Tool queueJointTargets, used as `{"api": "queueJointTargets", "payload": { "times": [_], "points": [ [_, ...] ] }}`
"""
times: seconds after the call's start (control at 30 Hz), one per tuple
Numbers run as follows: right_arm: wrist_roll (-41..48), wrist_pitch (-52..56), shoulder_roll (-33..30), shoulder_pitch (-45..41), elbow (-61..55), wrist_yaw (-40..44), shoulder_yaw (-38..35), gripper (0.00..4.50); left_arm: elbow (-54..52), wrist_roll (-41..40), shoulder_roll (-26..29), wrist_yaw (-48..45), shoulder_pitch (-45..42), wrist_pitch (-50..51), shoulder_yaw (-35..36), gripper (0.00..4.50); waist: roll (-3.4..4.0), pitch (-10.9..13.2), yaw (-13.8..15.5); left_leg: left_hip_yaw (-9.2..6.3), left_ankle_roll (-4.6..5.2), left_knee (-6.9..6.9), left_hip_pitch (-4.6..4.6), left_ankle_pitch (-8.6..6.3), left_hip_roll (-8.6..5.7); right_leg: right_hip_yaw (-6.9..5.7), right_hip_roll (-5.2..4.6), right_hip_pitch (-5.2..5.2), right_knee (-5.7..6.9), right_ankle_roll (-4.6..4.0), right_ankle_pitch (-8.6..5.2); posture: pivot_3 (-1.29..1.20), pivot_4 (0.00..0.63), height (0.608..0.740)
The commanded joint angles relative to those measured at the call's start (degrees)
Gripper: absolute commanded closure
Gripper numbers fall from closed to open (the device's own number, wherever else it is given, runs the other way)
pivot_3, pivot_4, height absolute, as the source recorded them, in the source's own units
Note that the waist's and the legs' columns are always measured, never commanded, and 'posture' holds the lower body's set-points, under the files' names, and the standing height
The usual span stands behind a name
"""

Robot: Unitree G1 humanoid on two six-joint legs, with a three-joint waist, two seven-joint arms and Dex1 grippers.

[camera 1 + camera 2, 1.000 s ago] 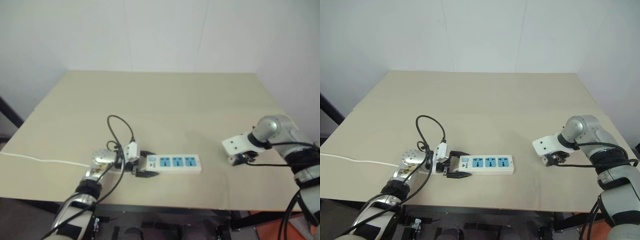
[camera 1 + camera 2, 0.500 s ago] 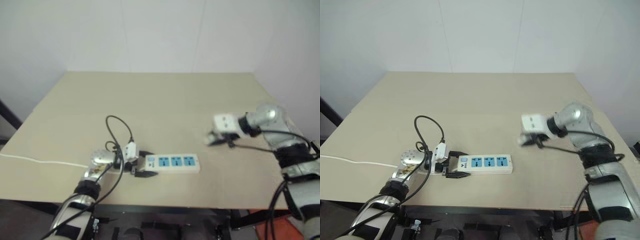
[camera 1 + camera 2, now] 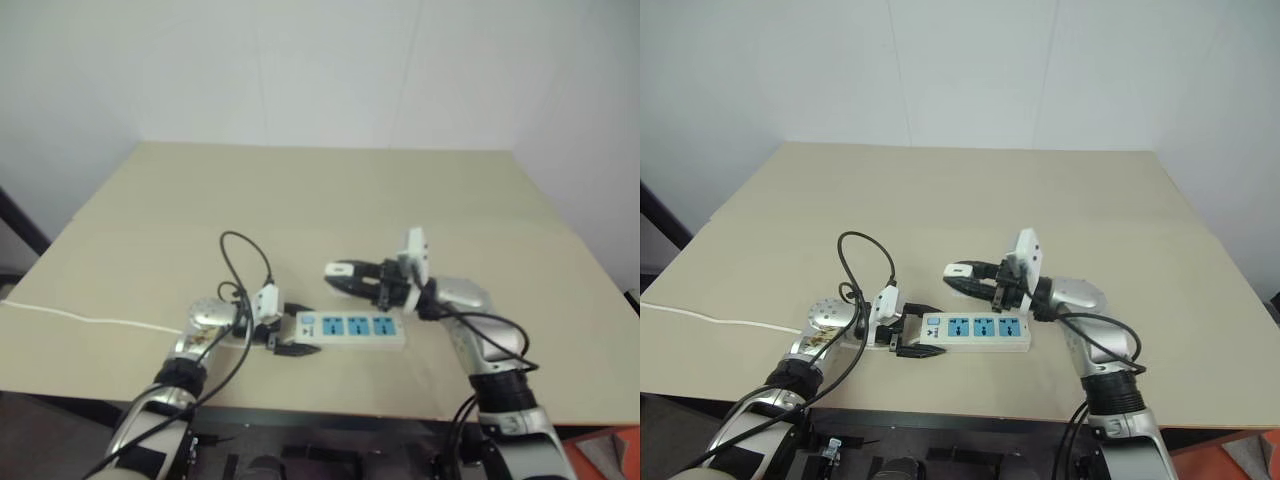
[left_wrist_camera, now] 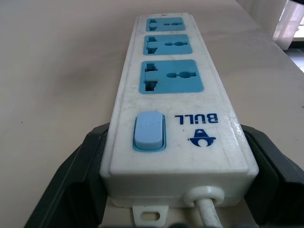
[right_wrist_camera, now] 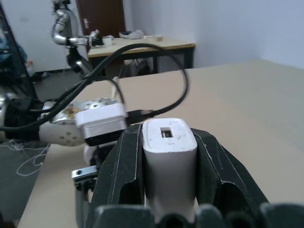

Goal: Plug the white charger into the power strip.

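Centre-front on the tan table (image 3: 970, 190): one power strip (image 3: 980, 331), long white bar w/ three blue socket faces in a row and a pale blue switch (image 4: 149, 130) at its cord end. Printed beside the switch, "BULL" plus a small blue logo, seen upside down in the left wrist view. All three sockets are bare, nothing plugged in. A thin white cord (image 3: 710, 320) trails off toward the robot's left edge of the table.

L gripper (image 3: 912, 334) lies level on the tabletop, its two black fingers spread wide, one on each long side of the strip's switch end, clamped around it; fingers (image 4: 71, 185) sit flush against the strip's sides in the left wrist view.

R gripper (image 3: 962, 276) hangs above the table just behind the strip, pointing toward the robot's left, fingers pinched tight on one white charger (image 5: 168, 156). Charger is a small rounded block w/ a small rectangular port on its outer end face, held between the two black fingers (image 5: 123, 175). Charger is off the table, apart from the strip, over the area behind the switch-end socket.

Count: one strip, three sockets, one switch, one charger.
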Motion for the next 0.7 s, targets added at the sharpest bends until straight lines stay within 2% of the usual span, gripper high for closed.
{"api": "queueJointTargets", "payload": {
  "times": [0.03, 0.43, 0.7],
  "points": [
    [0.40, -3.53, 0.80, 0.02, 1.22, 0.59, 0.53, 3.37, 1.27, 2.02, -0.40, -2.17, 1.75, -0.02, -2.87, 1.18, 0.00, 0.00, 0.00, 0.00, 0.00, 0.00, 0.00, 0.00, 0.00, 0.00, 0.00, 0.00, 0.00, -0.01, 0.01, 0.00, 0.150, 0.740],
    [-1.62, -7.35, 0.31, 1.58, 6.48, 2.92, 4.04, 3.37, 2.48, 2.15, -0.84, -2.72, 1.50, -0.94, -2.91, 1.18, 0.00, 0.00, -0.07, 0.00, 0.00, -0.01, 0.00, 0.00, 0.00, 0.00, 0.00, -0.01, -0.01, -0.03, 0.01, 0.00, 0.150, 0.740],
    [-4.73, -13.04, 1.04, 0.15, 14.81, 1.16, 4.62, 3.37, 2.54, 2.14, -0.94, -2.65, 1.50, -0.93, -2.91, 1.18, 0.00, -0.05, -0.17, 0.00, 0.00, -0.02, 0.16, 0.00, 0.01, 0.00, 0.01, 0.16, -0.04, 0.09, -0.06, 0.00, 0.150, 0.740]
  ]
}}
